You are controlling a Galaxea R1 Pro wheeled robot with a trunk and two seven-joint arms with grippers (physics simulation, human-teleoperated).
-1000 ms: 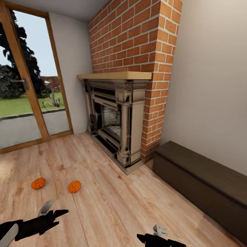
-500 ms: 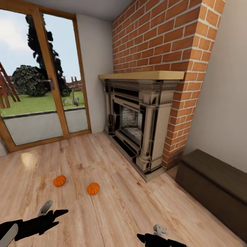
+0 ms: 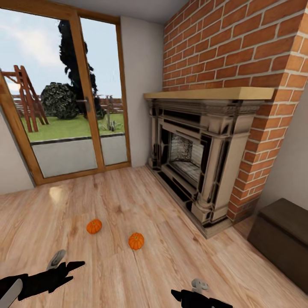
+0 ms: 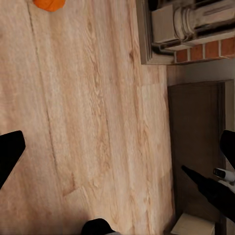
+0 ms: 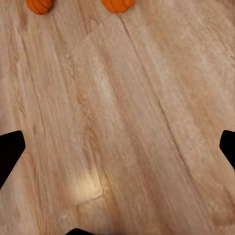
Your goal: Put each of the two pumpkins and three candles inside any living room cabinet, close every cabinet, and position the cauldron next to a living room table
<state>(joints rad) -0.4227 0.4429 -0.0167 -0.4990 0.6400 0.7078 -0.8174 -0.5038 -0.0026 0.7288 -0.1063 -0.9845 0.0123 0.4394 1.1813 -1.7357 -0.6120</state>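
Two small orange pumpkins lie on the wood floor, one further left (image 3: 94,226) and one nearer the fireplace (image 3: 136,241). The low dark-brown cabinet (image 3: 282,233) stands shut against the right wall. My left gripper (image 3: 68,265) hangs open low at the left, short of the pumpkins. My right gripper (image 3: 192,293) is at the bottom edge. In the right wrist view the right gripper (image 5: 117,147) is open over bare floor, with both pumpkins (image 5: 40,6) (image 5: 117,5) ahead of it. The left wrist view has the open left gripper (image 4: 117,147), one pumpkin (image 4: 49,4) and the cabinet (image 4: 196,147). Candles, cauldron and table are out of view.
A brick chimney with an ornate fireplace (image 3: 201,167) and a wooden mantel juts out between the pumpkins and the cabinet. A wood-framed glass door (image 3: 68,111) fills the far left wall. Open wood floor (image 3: 128,201) stretches around the pumpkins.
The camera has turned left, so the whole picture slid right. The cabinet now sits at the right edge and more of the glass door shows. Both grippers keep their pose.
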